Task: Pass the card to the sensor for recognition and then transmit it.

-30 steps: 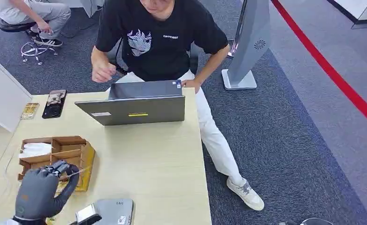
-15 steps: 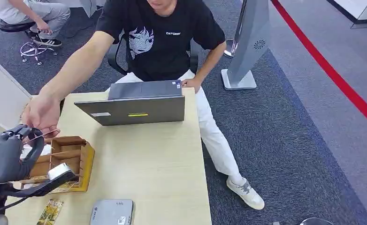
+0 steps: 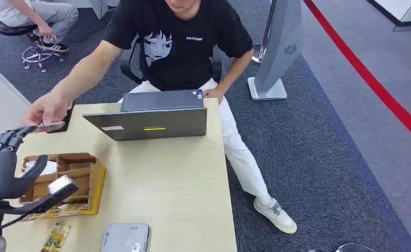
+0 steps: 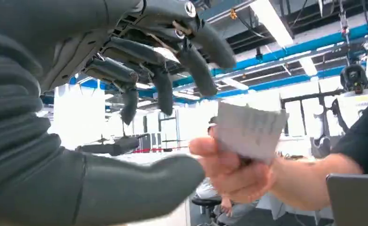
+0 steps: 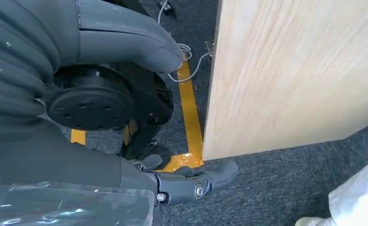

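left hand [image 3: 1, 168] is raised at the near-left of the table [image 3: 161, 178], fingers [image 4: 198, 70] spread apart, nothing held. the card [image 3: 50, 126] is pinched in the person's hand [image 3: 45, 111] just past the robot's fingertips; contact between card and left hand cannot be told. in the left wrist view the card [image 4: 249, 132] is seen gripped by the person's hand [image 4: 229, 165], clear of the thumb [image 4: 140, 181].

right hand [image 5: 125, 42] is seen hanging beside the table edge [image 5: 285, 70], over the floor; fingers look partly curled, how far open cannot be told, nothing seen in it.

a compartmented wooden box [image 3: 82, 173] sits on the near-left of the table: white paper-like items [image 3: 45, 167] are seen in the far-left compartment, other compartments partly hidden. a grey sensor [image 3: 125, 237] lies at the near edge, a small printed card [image 3: 57, 237] left of it. an open laptop [image 3: 153, 118] is at the far side, a phone [image 3: 61, 123] left of it, partly covered by the person's hand.
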